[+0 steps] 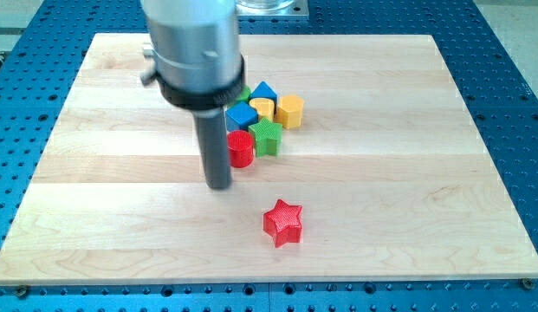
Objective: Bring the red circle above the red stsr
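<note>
The red circle [242, 148], a short red cylinder, stands at the lower left of a cluster of blocks near the board's middle. The red star [283, 222] lies alone lower down, to the view's right of the circle. My tip [218, 185] rests on the board just left of and slightly below the red circle, close to it; I cannot tell whether they touch. The rod and its grey housing hide the cluster's left part.
The cluster holds a green star [267, 136], a blue block [242, 115], a blue triangular block [263, 91], a yellow block [263, 107] and a yellow hexagonal block [290, 111]. The wooden board [407, 173] lies on a blue perforated table.
</note>
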`<state>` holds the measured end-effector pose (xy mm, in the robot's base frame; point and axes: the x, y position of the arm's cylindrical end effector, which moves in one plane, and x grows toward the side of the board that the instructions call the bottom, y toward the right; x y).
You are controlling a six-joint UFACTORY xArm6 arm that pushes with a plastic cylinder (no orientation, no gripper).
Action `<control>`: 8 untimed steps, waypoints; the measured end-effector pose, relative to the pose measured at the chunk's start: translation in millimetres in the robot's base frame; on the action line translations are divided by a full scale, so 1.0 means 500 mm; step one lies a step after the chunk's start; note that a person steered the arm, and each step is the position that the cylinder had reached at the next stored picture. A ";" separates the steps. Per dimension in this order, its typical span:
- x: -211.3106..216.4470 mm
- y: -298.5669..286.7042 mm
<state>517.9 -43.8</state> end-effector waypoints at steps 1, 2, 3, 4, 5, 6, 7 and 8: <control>-0.073 -0.037; -0.144 -0.122; -0.189 -0.045; -0.107 0.024; -0.050 0.073; -0.081 0.082; -0.105 0.169; -0.071 0.165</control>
<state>482.2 38.5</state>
